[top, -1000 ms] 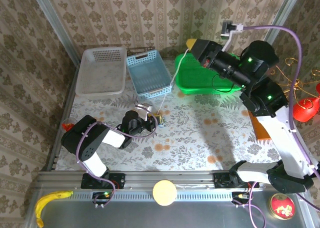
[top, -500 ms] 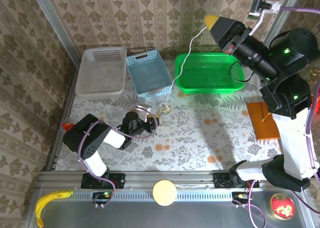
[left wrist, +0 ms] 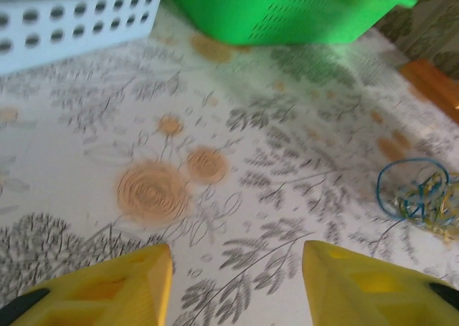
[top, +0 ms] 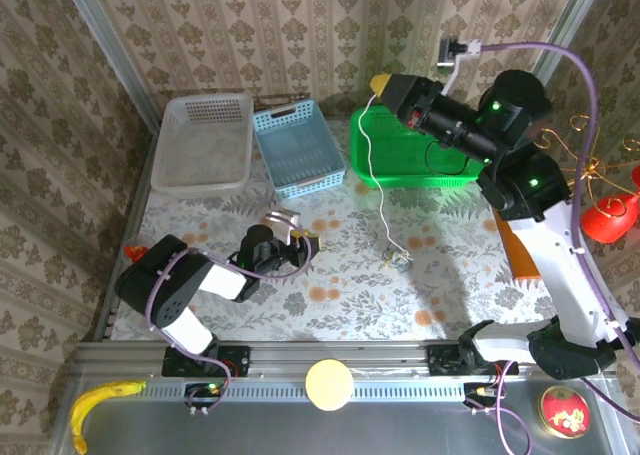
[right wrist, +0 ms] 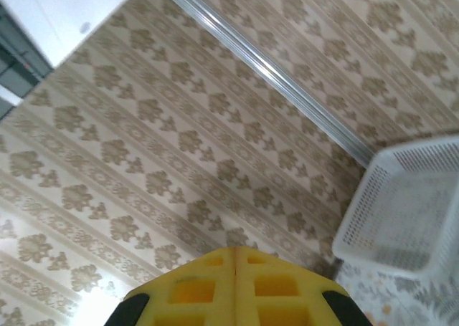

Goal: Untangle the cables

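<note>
Opened left gripper (left wrist: 237, 253), letting go of cables (top: 398, 260); pulled them rightward to just in front of green basket (top: 440, 178); swung right gripper (top: 380, 83) back over its left end

The bench (top: 350, 295) is wearing a smooth, floral-printed covering with a faint sheen. The green basket (left wrist: 287, 11) is gleaming as glossy perforated plastic, while the blue basket (top: 300, 147) and white basket (top: 200, 145) are looking like duller plastic mesh. The left claw (left wrist: 237, 269) is showing matt yellow plastic. The cables (left wrist: 423, 200) are looking thin and smooth-sheathed. The rail (top: 300, 358) at the near edge is shining as brushed metal.
</note>
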`<state>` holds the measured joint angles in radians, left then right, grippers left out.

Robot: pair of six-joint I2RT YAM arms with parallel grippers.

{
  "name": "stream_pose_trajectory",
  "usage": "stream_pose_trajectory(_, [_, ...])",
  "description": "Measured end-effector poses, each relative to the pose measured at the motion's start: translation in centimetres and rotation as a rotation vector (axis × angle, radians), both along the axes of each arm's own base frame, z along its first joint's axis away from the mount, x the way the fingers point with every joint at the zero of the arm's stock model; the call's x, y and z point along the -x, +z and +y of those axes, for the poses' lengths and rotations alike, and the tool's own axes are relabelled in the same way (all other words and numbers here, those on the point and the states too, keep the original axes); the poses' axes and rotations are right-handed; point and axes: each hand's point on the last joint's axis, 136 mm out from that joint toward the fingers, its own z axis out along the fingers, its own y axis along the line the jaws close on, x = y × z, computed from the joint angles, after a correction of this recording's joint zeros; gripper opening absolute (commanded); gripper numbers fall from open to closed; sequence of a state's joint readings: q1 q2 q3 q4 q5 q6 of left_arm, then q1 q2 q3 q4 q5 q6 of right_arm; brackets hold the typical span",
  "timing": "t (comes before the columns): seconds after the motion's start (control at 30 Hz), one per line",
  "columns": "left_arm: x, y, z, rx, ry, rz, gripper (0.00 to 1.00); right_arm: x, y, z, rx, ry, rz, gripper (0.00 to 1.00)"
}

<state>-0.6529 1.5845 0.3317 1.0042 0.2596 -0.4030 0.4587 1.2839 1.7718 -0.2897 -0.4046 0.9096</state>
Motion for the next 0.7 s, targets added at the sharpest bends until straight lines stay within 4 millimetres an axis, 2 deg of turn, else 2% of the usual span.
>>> stream_pose_trajectory(0.1, [0.5,1.7,-0.5,0.015,-0.039,-0.028,0.65,-0.7,-1.7,0.4,0.007,0.001,0.042,0.0])
stream_pose_trajectory(0.17, [0.9,2.6,-1.2,0.017,-0.076,-0.037,0.67,-0.8,-1.8,0.4,0.003,0.002,0.044,0.0])
stream_pose_trajectory(0.33, [2.7,3.8,-3.3,0.013,-0.183,-0.047,0.7,-0.1,-0.3,0.6,-0.029,0.017,0.011,0.0])
stream_pose_trajectory(0.43, [3.8,4.2,-4.5,0.007,-0.238,-0.046,0.71,0.7,1.2,1.0,-0.045,0.038,-0.02,0.0])
stream_pose_trajectory(0.6, [4.7,5.6,-5.1,0.014,-0.276,-0.068,0.72,1.7,4.0,1.9,-0.07,0.073,-0.076,0.0])
stream_pose_trajectory(0.7, [4.8,7.2,-5.1,0.029,-0.278,-0.101,0.73,1.6,4.4,2.2,-0.07,0.078,-0.083,0.0])
